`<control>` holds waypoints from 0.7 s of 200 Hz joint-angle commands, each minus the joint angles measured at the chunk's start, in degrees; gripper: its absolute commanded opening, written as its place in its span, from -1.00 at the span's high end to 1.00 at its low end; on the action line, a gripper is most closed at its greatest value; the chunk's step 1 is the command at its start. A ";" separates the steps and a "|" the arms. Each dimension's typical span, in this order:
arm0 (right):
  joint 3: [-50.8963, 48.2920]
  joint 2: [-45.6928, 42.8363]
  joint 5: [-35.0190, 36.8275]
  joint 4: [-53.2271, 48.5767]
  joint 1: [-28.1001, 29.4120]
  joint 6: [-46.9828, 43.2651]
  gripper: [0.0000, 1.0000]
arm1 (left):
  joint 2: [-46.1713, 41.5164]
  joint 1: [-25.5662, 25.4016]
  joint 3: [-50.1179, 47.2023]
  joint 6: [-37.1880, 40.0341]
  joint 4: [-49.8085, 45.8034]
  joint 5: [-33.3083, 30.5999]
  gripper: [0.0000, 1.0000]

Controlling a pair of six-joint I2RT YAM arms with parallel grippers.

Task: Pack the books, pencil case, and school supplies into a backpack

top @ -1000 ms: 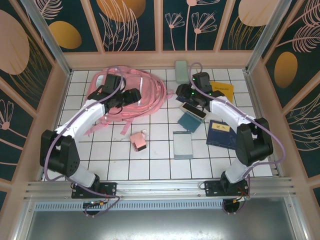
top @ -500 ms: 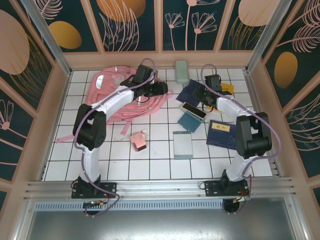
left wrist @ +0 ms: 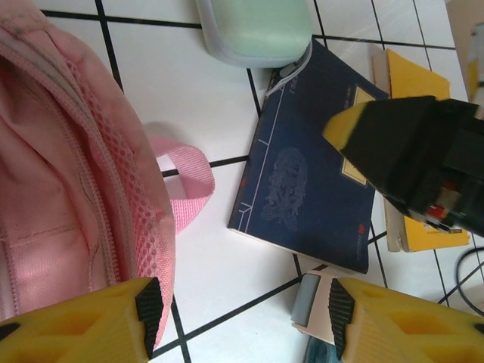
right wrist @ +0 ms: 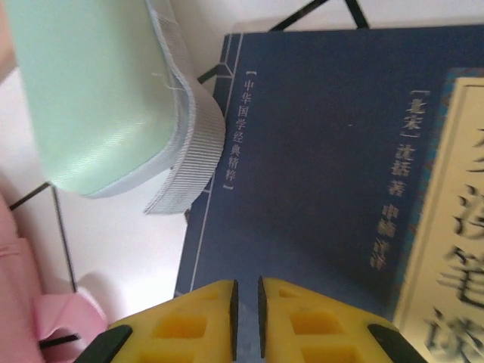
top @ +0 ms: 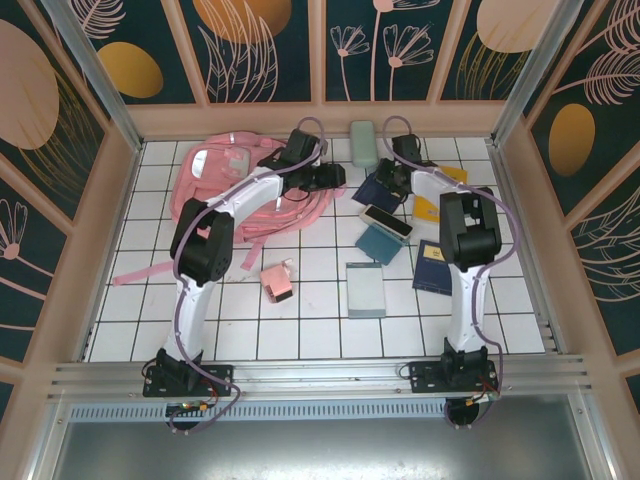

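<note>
Navy book [left wrist: 310, 197], long side facing backpack [left wrist: 60, 189] | right pincer [right wrist: 247, 302] closed over its cover | left pincer [left wrist: 242, 310] open, empty, nearby

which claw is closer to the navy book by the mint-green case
Right. The right claw is closed over the cover of the navy book. The left claw hangs open beside it, next to the backpack, apart from the book.

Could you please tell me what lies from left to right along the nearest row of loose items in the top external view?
A little pink box → flat grey-blue box → navy blue book with a small pale label.
</note>
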 commanded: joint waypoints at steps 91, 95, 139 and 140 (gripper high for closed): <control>-13.86 -5.81 -8.54 -3.64 4.38 -6.22 0.67 | 8.48 -0.33 6.99 -4.25 1.58 4.94 -0.23; -14.48 -6.32 -8.55 -3.46 4.45 -6.29 0.66 | 8.68 -0.51 7.09 -4.25 1.59 5.01 -0.22; -14.30 -10.52 -7.06 -2.95 4.55 -6.94 0.42 | 10.08 -2.35 8.51 -4.57 1.59 4.13 -0.20; -14.20 -10.58 -6.93 -2.96 4.56 -6.94 0.41 | 10.08 -2.38 8.53 -4.58 1.59 4.05 -0.20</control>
